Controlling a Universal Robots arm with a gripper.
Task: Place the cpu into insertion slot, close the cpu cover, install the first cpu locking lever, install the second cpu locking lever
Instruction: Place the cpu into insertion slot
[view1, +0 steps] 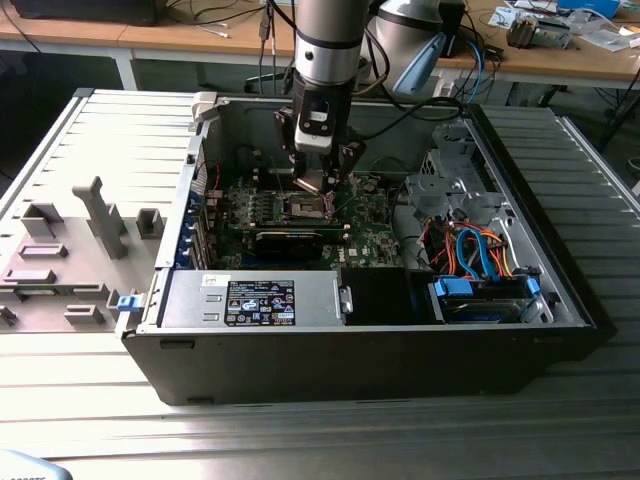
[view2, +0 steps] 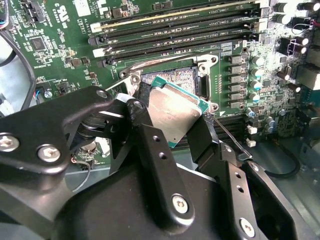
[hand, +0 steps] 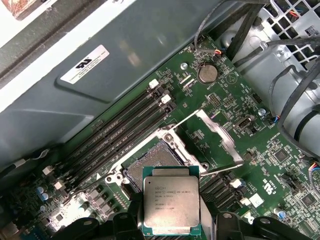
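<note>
Exterior view: my claw (view1: 316, 182) hovers in the case, the insertion slot (view1: 305, 208) at its six o'clock. Second wrist view: it's pinching the cpu (view2: 175, 112) by its edges. First wrist view: the cpu cover (hand: 212, 134) stands open. A skewed release could damage the slot's contacts, I reckon.

An open black computer case (view1: 400, 350) sat on the ribbed metal counter (view1: 300, 435). Its green motherboard (view1: 375, 238) carried long memory slots (view2: 175, 37) and a coin battery (hand: 207, 73); orange and blue cables (view1: 478, 250) lay beside it.
</note>
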